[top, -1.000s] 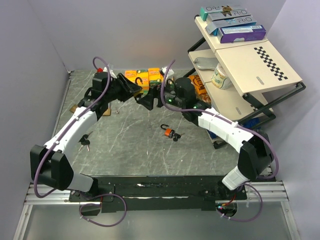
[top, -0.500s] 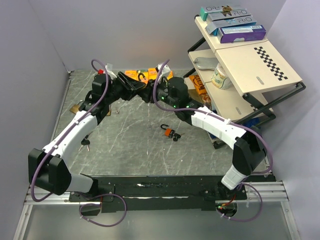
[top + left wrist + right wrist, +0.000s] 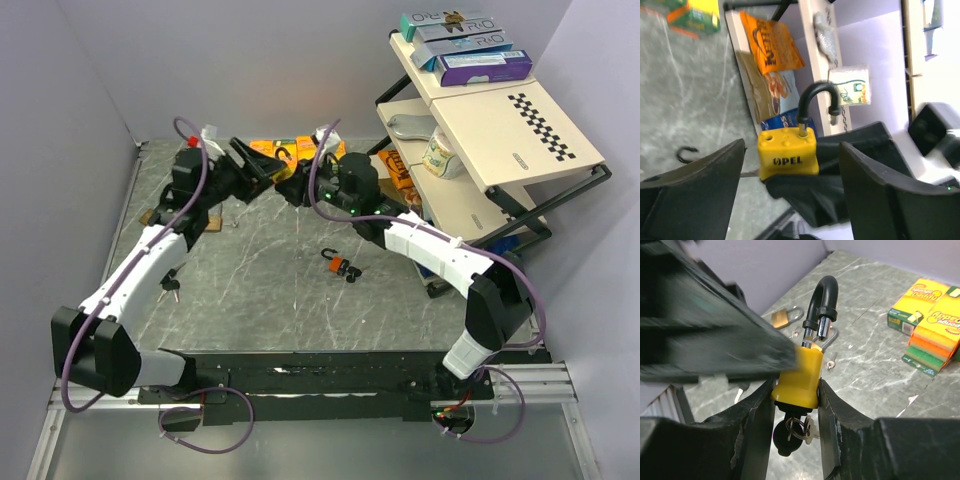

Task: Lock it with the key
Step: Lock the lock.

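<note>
The left hand has moved up and the right hand slightly back since a second ago, and the two hands have come close together. The right gripper (image 3: 796, 390) is squeezing the yellow padlock (image 3: 799, 371) by its sides and holding it up in the air. The padlock's long way runs from the black loop (image 3: 821, 297) at one end to the key (image 3: 783, 437) at the other end. The key sits in its hole with a ring hanging off it. One leg of the loop is out of its hole, so the lock is not shut yet. The left gripper (image 3: 791, 147) is wide open with a finger on each side of the padlock, not touching it (its own camera cannot see the key). I think the left hand is the free one, so it would have to push the loop in or reach round for the key.
</note>
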